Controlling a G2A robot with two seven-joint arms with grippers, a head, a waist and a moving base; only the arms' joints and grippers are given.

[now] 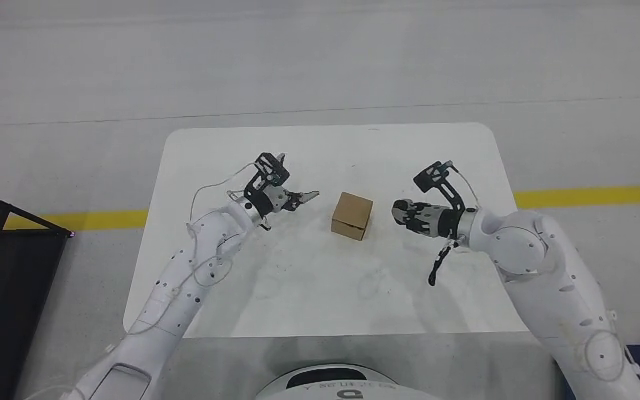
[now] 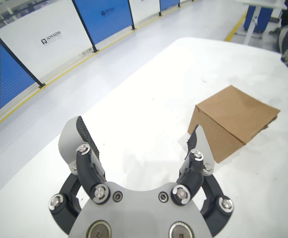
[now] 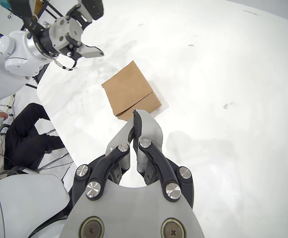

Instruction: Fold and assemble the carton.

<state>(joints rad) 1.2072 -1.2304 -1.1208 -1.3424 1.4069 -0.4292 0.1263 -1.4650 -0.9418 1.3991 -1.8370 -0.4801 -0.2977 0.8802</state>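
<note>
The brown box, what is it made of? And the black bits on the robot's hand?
The box looks like plain brown cardboard: matte, with creased folds. The pads on the left hand look like black rubber, being ribbed, though maybe plastic.

Brown carton [image 1: 352, 215] — folded shut, boxlike — sits mid-table.

A short line of dark lettering [image 2: 51, 37] with a small logo mark beside it stands on the tall white partition panel [image 2: 45, 49] on the floor beyond the table; it is a brand name. A similar line of dark lettering [image 2: 107, 11] stands on the neighbouring blue partition panel [image 2: 103, 22], too small to make out, possibly the same name.
</note>
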